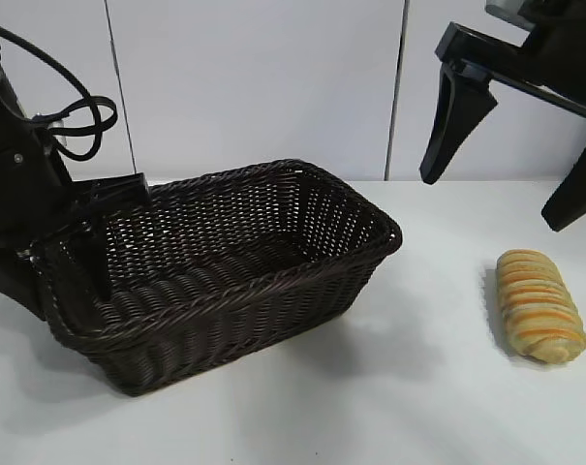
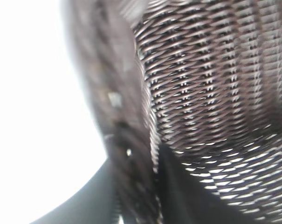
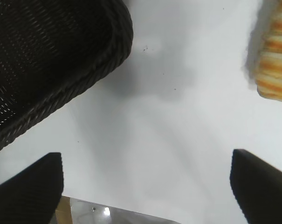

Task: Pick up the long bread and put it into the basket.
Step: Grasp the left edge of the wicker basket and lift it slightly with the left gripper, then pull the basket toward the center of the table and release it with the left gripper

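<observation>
Long bread (image 1: 539, 305) lies on the white table (image 1: 409, 387), well apart from the basket (image 1: 225, 262), out past the basket's short end on the right arm's side. It rests flat on its side, its pale yellow and orange-brown stripes running crosswise, and nothing touches it.

Taking the basket as the landmark: it sits on the table with its open mouth up and nothing inside it. The left gripper (image 1: 91, 228) is at the basket's far short end from the bread, pointing steeply down at the rim. In the left wrist view the woven wall (image 2: 131, 154) runs between the two dark fingers (image 2: 178, 191), one inside the basket and one outside, so the left gripper looks clamped narrowly on the basket's wall.

The right gripper (image 1: 510, 184) hangs in the air above the table, past the basket's near-bread end and higher than the rim. Its two black fingers (image 1: 457, 121) stand spread wide with nothing between them, and the bread lies below and slightly beyond it.
</observation>
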Available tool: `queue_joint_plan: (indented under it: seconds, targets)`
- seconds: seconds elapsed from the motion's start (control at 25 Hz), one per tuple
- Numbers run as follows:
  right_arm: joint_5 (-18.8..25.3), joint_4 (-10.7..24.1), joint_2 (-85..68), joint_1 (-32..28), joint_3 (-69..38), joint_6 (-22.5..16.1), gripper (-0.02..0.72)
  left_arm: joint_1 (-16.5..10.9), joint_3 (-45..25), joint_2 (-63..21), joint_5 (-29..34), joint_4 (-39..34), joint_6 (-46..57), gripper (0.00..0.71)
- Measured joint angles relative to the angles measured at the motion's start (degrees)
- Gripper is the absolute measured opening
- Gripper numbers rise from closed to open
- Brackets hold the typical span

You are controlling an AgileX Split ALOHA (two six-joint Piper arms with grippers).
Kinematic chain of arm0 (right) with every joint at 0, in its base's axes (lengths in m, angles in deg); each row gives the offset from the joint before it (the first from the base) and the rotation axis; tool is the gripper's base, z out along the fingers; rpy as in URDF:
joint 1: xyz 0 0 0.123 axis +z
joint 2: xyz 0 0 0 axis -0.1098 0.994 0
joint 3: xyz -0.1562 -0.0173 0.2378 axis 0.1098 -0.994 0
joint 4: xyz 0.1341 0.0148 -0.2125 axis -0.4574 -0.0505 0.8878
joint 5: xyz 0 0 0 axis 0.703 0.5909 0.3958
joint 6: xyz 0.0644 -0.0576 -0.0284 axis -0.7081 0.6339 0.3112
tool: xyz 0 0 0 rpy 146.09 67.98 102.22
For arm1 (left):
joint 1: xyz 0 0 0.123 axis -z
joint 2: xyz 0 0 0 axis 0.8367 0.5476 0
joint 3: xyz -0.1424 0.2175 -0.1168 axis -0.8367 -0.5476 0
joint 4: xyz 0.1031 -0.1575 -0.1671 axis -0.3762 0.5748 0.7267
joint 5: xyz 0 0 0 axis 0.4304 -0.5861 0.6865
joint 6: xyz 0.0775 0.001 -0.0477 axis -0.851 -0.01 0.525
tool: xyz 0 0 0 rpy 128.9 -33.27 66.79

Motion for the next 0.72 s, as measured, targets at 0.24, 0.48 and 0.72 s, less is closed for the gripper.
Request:
queue_joint_plan:
  seconds: [0.24,0.48,0.72]
  targets:
    - [0.18,0.0,0.0,0.0,0.0,0.02,0.695,0.0,0.0,0.0,-0.16,0.59,-0.72,0.103]
    - [0.24,0.0,0.0,0.0,0.0,0.06,0.695,-3.51,0.0,-0.24,1.07,7.7,-8.39,0.1]
    - [0.25,0.0,0.0,0.0,0.0,0.15,0.695,-7.98,2.61,-1.44,7.36,11.25,-18.67,0.099]
